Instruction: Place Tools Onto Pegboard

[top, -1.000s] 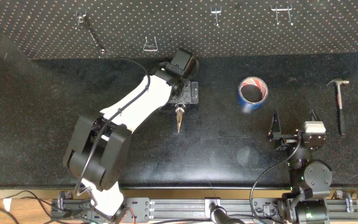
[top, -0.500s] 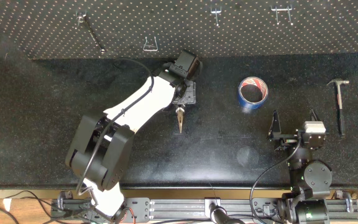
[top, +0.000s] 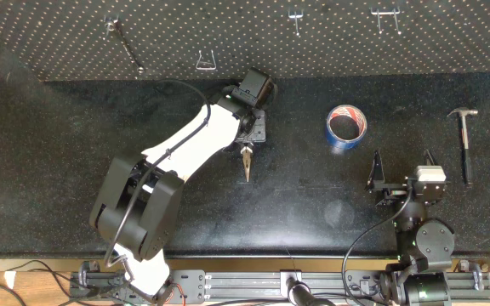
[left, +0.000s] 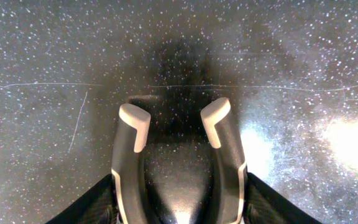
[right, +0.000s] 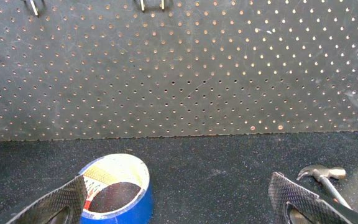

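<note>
Two arms at a black speckled table (top: 58, 153), a dark pegboard (top: 449, 42) standing along its far side.

Left gripper (top: 253, 127) out over the middle of the table, close to the foot of the pegboard. From its own wrist (left: 175, 121): part open, closed on the spread handles of the pliers, bare tabletop between them and beyond them.

Pliers (top: 246, 161) flat on the table, just on the near side of the left gripper, with the nose toward the arms' bases. Handles hidden under the gripper in the top view, but held between its fingers.

Right gripper (top: 402, 159) well above the table and near its own base at the right side. Open and empty, with two black fingers (right: 61, 199) well apart.

Tape roll (top: 345, 126), blue, lying flat on the table with the hole upward, right of the middle, between the pliers and the hammer. From the right wrist (right: 117, 186), near the foot of the pegboard (right: 185, 74) and apart from both fingers.

Hammer (top: 464, 144) flat at the far right of the table, head (right: 321, 173) toward the pegboard, handle toward the near edge, well apart from the tape roll.

Wrench (top: 127, 44) already hanging on the pegboard at the left, tilted. Beside it a wire triangle hook (top: 205, 61), and farther right two small hooks (top: 294, 17) near the top of the board.
</note>
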Controlling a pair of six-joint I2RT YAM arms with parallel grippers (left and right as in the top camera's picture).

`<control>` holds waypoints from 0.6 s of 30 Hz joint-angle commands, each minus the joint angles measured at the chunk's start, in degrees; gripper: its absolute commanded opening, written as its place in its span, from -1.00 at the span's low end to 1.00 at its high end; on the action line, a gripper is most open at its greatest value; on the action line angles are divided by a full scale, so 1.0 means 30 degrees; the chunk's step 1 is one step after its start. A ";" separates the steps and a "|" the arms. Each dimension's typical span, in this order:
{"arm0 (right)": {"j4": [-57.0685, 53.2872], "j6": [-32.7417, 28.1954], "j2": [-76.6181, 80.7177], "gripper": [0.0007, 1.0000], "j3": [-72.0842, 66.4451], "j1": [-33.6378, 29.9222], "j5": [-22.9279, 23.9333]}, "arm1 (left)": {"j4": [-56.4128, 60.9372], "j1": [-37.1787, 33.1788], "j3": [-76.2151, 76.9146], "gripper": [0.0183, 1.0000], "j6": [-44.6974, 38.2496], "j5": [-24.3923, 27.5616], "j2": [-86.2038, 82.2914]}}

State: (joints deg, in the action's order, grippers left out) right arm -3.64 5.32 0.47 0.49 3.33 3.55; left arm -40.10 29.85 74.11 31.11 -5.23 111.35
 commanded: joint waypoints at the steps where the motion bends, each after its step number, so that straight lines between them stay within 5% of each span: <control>1: -0.0058 0.0146 -0.0131 0.92 -0.0087 -0.0066 0.0168 | 0.0036 0.0058 0.0058 -0.98 0.0044 0.0743 0.0758; 8: -0.0058 0.0146 -0.0131 0.92 -0.0087 -0.0066 0.0168 | -0.0007 0.0095 0.0058 -0.98 -0.0036 -0.1093 -0.1683; 14: -0.0058 0.0146 -0.0131 0.92 -0.0087 -0.0066 0.0168 | -0.1333 0.0058 -0.0073 -0.99 -0.3592 -0.3096 -0.9661; 16: -0.0058 0.0146 -0.0131 0.92 -0.0087 -0.0066 0.0168 | 0.0051 -0.0168 -0.0102 -0.98 -0.6951 -0.4932 -1.2218; 18: -0.0058 0.0146 -0.0131 0.92 -0.0087 -0.0066 0.0168 | 0.2069 -0.1086 -0.1100 -0.98 -0.7424 -0.4626 -1.3391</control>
State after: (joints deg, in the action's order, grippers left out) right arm -3.64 5.32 0.47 0.49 3.33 3.55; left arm -40.53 29.63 73.12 16.73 -15.25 77.06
